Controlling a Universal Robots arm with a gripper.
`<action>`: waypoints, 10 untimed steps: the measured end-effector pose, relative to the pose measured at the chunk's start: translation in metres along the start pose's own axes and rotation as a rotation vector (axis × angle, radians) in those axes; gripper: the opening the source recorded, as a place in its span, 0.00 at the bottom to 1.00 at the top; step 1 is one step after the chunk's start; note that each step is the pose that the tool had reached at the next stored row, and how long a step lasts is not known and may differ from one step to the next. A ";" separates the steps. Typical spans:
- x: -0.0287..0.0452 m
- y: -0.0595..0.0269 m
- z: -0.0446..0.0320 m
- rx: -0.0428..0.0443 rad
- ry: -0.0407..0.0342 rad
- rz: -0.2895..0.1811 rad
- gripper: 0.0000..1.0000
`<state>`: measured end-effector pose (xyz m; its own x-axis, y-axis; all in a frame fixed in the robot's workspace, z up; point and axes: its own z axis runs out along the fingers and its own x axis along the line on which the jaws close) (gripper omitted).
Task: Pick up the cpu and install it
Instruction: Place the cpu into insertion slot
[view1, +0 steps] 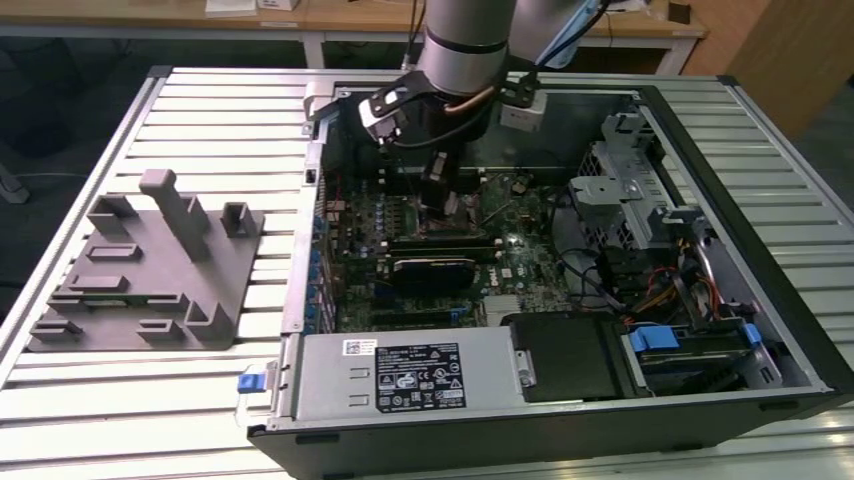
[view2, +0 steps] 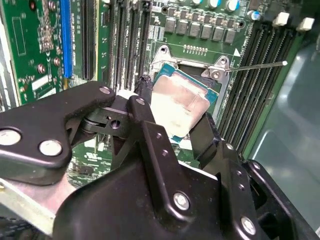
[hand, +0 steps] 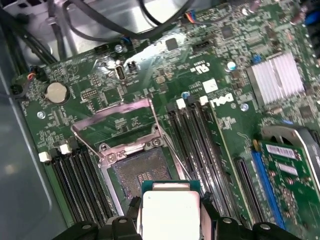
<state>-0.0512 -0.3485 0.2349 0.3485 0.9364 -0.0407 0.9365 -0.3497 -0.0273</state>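
The gripper (view2: 173, 107), closed on two opposite edges of the cpu (view2: 181, 99), holds it just above the open socket (hand: 142, 172); any offset or tilt at release would likely bend the socket's contacts.

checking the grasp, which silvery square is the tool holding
The smooth-topped cpu, clamped in the tool by the open socket. The other, a finned heatsink, sits fixed on the board.
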 end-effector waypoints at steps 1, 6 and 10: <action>0.0004 0.0011 0.0004 -0.0003 -0.0003 -0.007 0.54; 0.0023 0.0059 0.0028 -0.0018 -0.0013 -0.043 0.54; 0.0025 0.0063 0.0049 -0.0042 -0.0029 -0.103 0.54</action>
<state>-0.0447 -0.3485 0.2298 0.2504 0.9673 -0.0408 0.9675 -0.2516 -0.0273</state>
